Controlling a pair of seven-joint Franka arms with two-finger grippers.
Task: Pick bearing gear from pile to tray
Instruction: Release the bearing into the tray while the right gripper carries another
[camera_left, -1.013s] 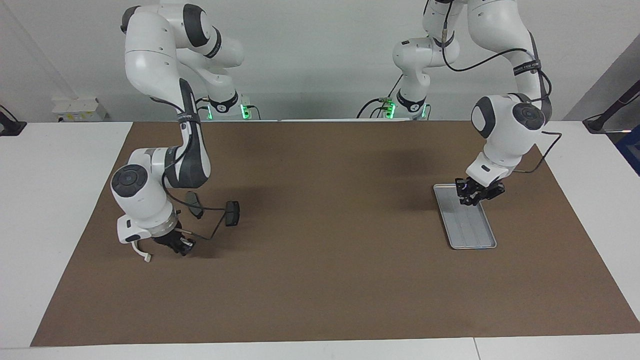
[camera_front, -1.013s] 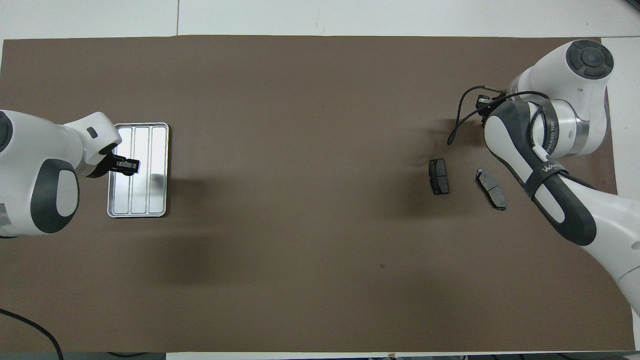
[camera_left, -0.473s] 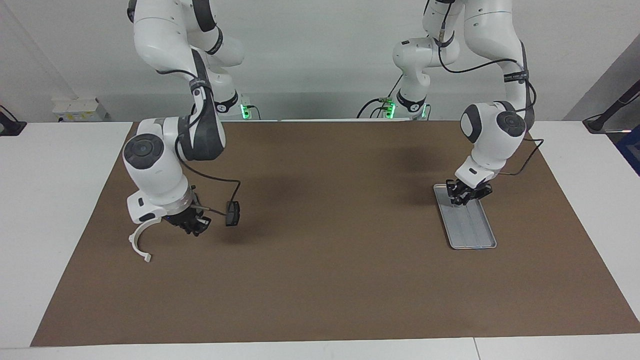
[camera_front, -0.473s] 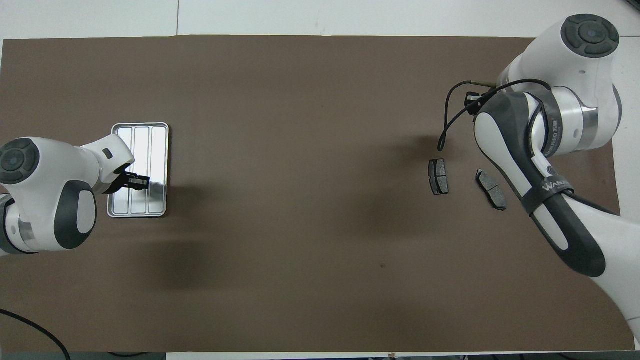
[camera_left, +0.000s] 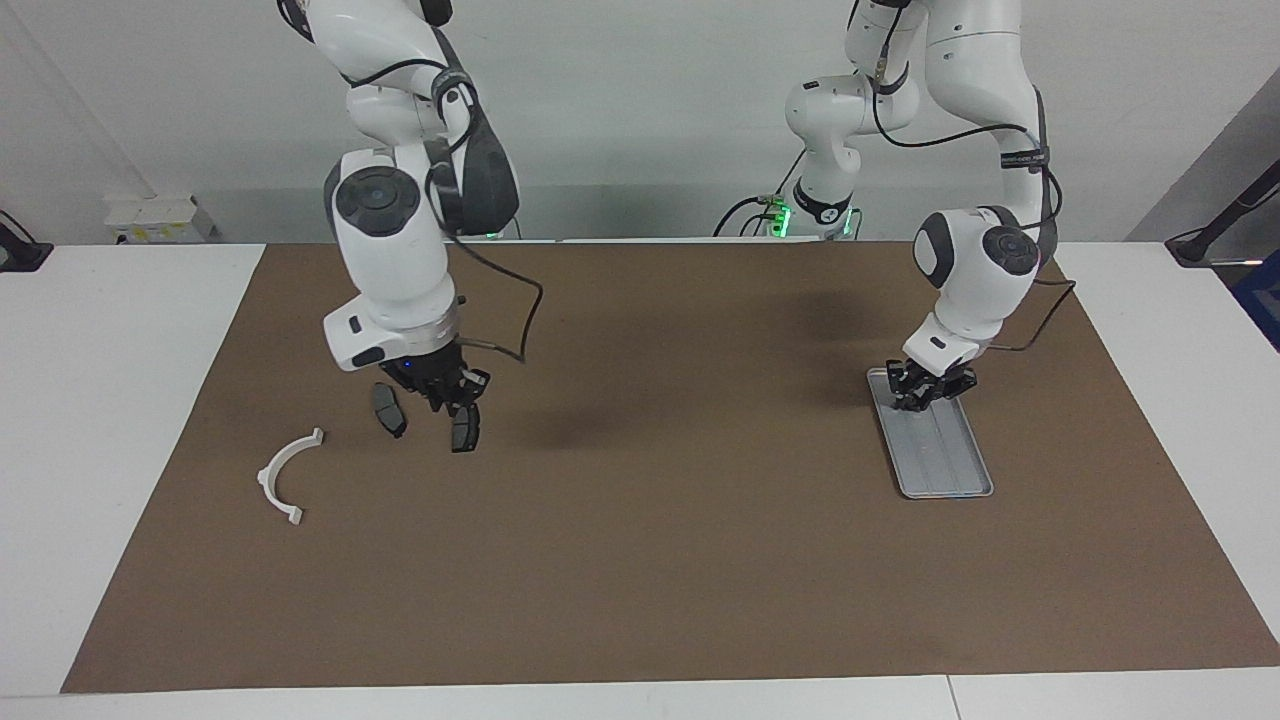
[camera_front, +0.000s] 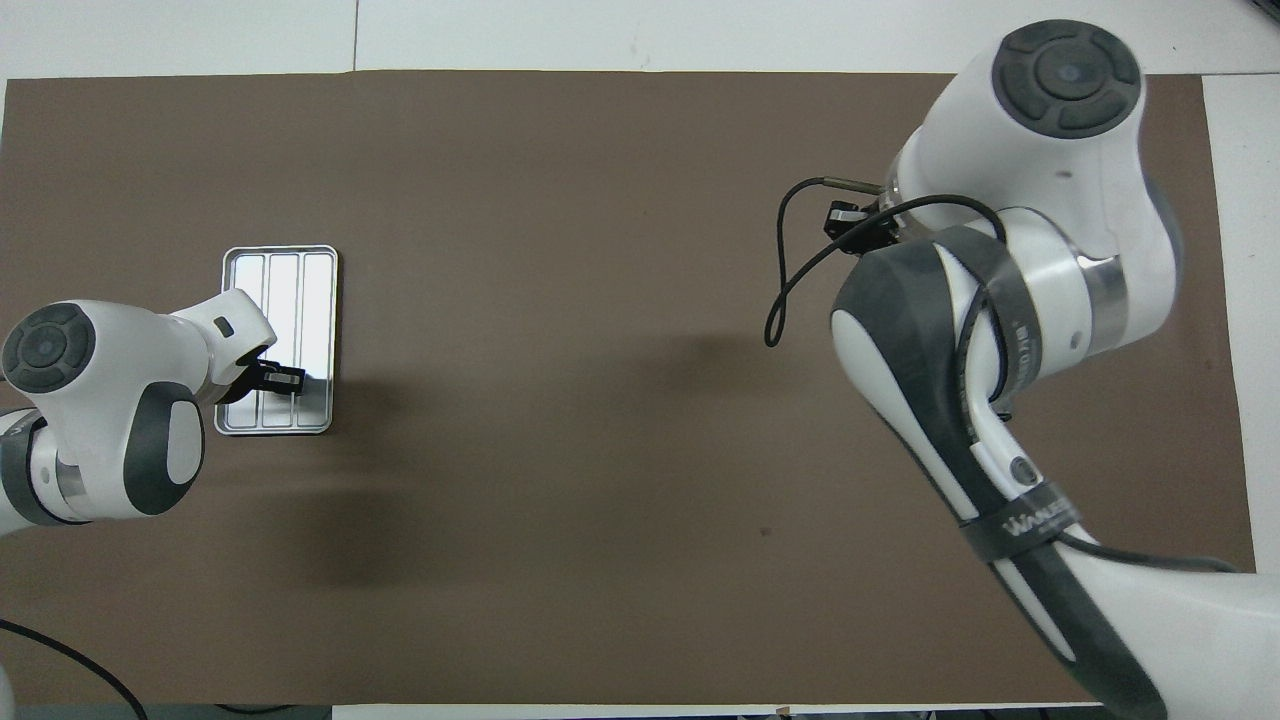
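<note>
The silver tray (camera_left: 945, 455) lies toward the left arm's end of the brown mat. My left gripper (camera_left: 920, 390) hangs low over the tray's (camera_front: 282, 270) end nearer the robots, also seen from above (camera_front: 283, 378). The pile lies toward the right arm's end: two dark brake pads (camera_left: 388, 410) (camera_left: 465, 430) and a white plastic arc (camera_left: 285, 478). My right gripper (camera_left: 445, 392) is part open, closed on something, and raised high over the table. No bearing gear shows in either view. In the overhead view the right arm hides the pile.
A black cable (camera_left: 510, 320) loops from the right wrist. The brown mat (camera_left: 680, 560) covers most of the white table.
The right arm has lifted and swung from beside the white arc to above the two brake pads. The left gripper has shifted over the tray toward its end nearer the robots.
</note>
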